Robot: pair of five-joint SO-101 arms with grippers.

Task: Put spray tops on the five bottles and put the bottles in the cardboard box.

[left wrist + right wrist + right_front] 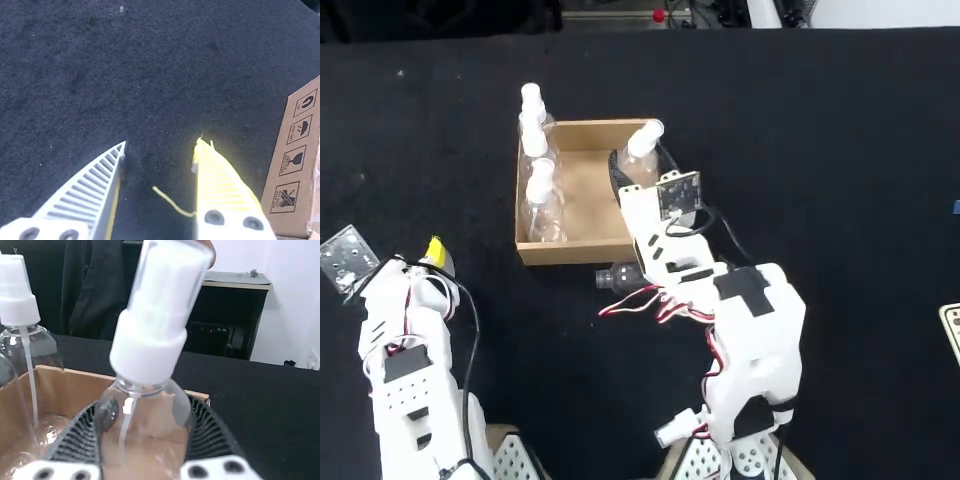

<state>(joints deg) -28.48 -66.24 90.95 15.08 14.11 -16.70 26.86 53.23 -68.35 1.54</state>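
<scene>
My right gripper (143,416) is shut on a clear bottle (150,405) with a white spray top (161,325), holding it tilted over the right side of the cardboard box (582,182). In the high view this bottle (642,150) sits just inside the box's right wall. Three clear bottles with spray tops (540,190) stand along the box's left wall; one of them (20,320) appears beside the held bottle. My left gripper (161,150) is open above bare black table, left of the box (299,165), at the near left (432,256).
A small clear object with a dark end (615,276), perhaps a bottle, lies on the table in front of the box, partly under the right arm. The black tabletop (820,150) is wide and flat around the box. A pale item (952,330) sits at the right edge.
</scene>
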